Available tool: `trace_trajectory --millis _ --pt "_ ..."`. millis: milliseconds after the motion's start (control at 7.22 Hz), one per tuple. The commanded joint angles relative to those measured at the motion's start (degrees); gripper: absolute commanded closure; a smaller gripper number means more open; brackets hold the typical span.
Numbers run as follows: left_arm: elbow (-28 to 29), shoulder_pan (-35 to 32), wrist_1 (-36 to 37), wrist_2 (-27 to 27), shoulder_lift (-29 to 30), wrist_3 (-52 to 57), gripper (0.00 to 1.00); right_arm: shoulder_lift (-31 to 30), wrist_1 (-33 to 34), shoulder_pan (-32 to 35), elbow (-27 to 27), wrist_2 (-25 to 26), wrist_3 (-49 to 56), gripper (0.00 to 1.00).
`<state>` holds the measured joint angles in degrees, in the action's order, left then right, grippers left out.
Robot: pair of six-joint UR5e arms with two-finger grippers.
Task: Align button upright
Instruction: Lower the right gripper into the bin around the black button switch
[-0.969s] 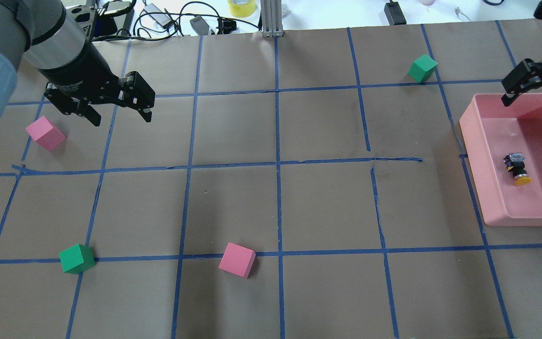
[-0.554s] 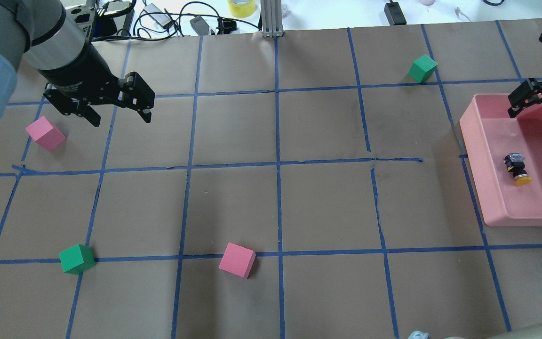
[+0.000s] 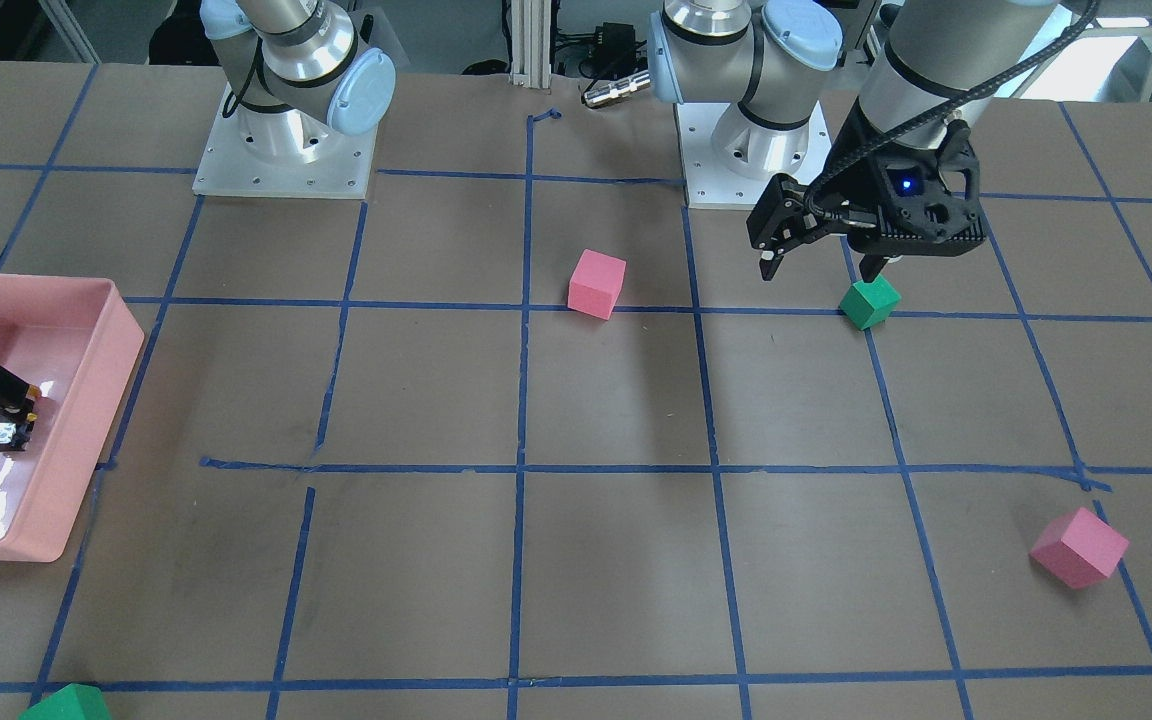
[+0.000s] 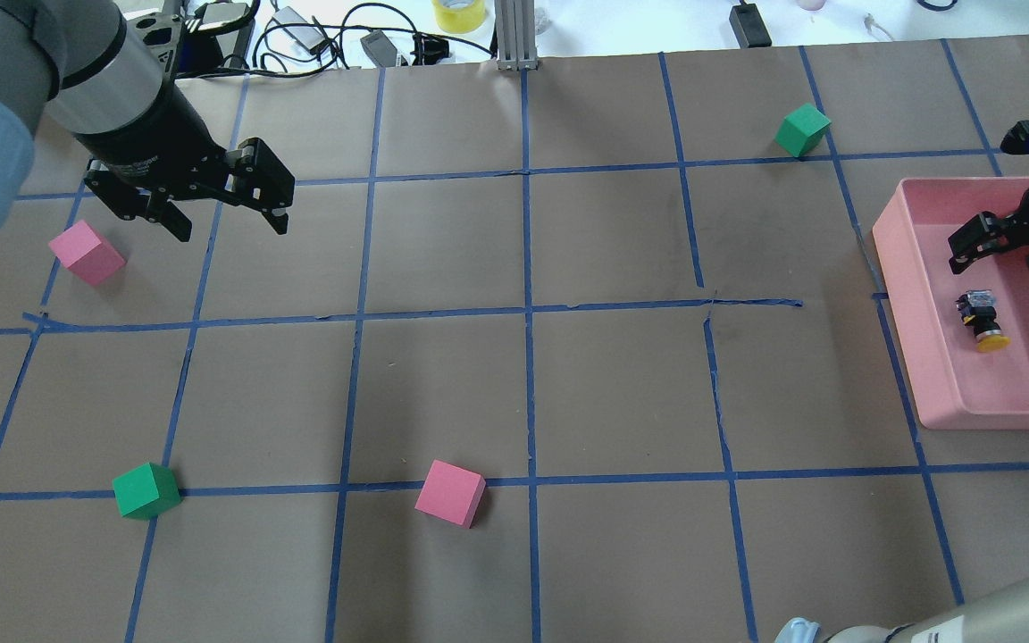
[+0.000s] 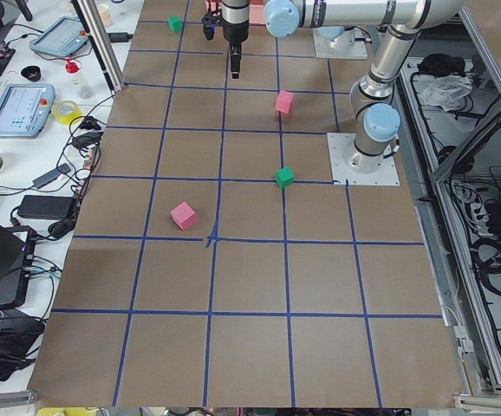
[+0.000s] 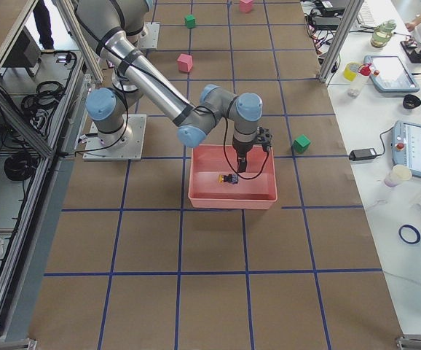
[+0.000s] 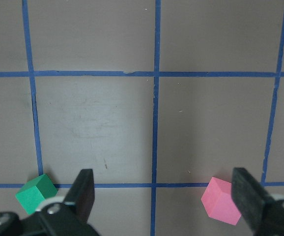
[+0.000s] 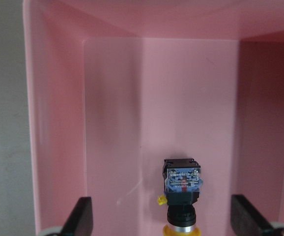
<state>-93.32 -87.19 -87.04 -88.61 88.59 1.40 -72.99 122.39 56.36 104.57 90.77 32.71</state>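
Observation:
The button (image 4: 981,320) lies on its side on the floor of the pink tray (image 4: 997,418), with its yellow cap toward the table's near edge and its silvery base toward the far edge. My right gripper (image 4: 997,261) is open and empty inside the tray, just beyond the button's base and above it. In the right wrist view the button (image 8: 182,194) sits low between the spread fingers, base toward the camera. My left gripper (image 4: 233,228) is open and empty, hovering over the far left of the table.
One pink cube (image 4: 86,253) lies beside the left gripper and another (image 4: 450,493) at the near middle. One green cube (image 4: 146,490) is at the near left and another (image 4: 803,129) at the far right, near the tray. Cables and tape lie past the far edge.
My right gripper has moved from the tray's far rim down into the tray, closer to the button, and stays open. The left arm and the button have not moved.

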Motion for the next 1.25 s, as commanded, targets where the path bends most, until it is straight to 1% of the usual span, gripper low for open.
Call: trace_trajectory --millis 0,554,692,831,1108 --pt "-0.20 0.00 -0.06 0.02 0.00 0.00 0.00 0.30 0.04 -0.46 0.20 0.02 -0.01 0.00" --pt "-0.29 0.00 -0.06 -0.16 -0.09 0.27 0.00 0.57 0.13 -0.46 0.81 -0.07 0.07 0.00" --pt "-0.29 0.00 -0.06 -0.16 -0.09 0.18 0.00 0.91 1.00 -0.46 0.81 0.28 -0.19 0.01" --pt "-0.29 0.00 0.02 -0.07 -0.09 0.27 0.00 2.57 3.01 -0.46 0.81 0.37 -0.19 0.03" --pt "-0.20 0.00 -0.06 -0.16 -0.18 0.44 0.00 3.20 3.29 -0.46 0.81 0.54 -0.10 0.03"
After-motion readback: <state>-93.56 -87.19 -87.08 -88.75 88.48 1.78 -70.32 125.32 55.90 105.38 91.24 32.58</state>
